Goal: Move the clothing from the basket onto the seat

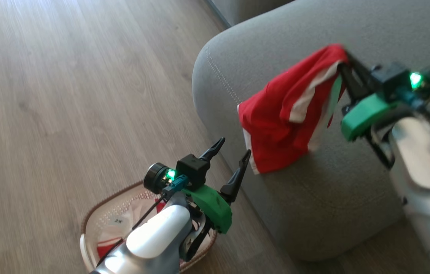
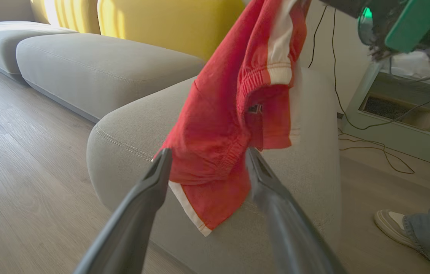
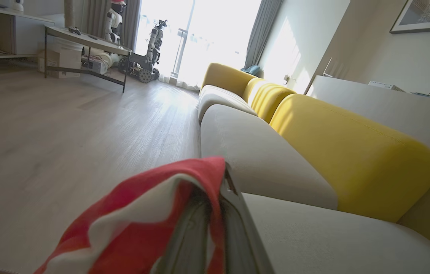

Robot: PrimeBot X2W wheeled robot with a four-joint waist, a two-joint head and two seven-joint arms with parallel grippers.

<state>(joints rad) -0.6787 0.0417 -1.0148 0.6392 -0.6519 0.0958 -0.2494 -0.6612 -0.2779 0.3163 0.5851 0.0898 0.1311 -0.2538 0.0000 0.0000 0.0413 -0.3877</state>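
Over the front corner of the grey seat (image 1: 260, 34) the red shorts (image 1: 279, 114) hang from the right gripper (image 1: 342, 64), whose two fingers are pinched tight on the cloth. In the right wrist view the cloth bunches around the closed fingertips. The lower hem with its white trim sits at the rounded edge of the cushion, and I cannot tell whether it touches the fabric or hangs just clear of it.

The left gripper (image 1: 234, 147) is spread wide and holds nothing. It hovers above the basket (image 1: 87, 219) on the wooden floor (image 1: 66, 95), just beside the foot of the seat. More red and white clothing (image 1: 105, 247) lies in the bottom of the basket, so the job looks about half done.

The step in hand is putting the shorts down. They look slippery, and most of their weight is out over the curved front. If they are let go at this spot, they would likely slide off to the floor. A better way is to carry them farther in over the flat top, toward the back of the cushion. Then lower the wrist until the cloth piles up on the seat, and only then part the fingers. Lift straight away, so no fold catches on a fingertip.
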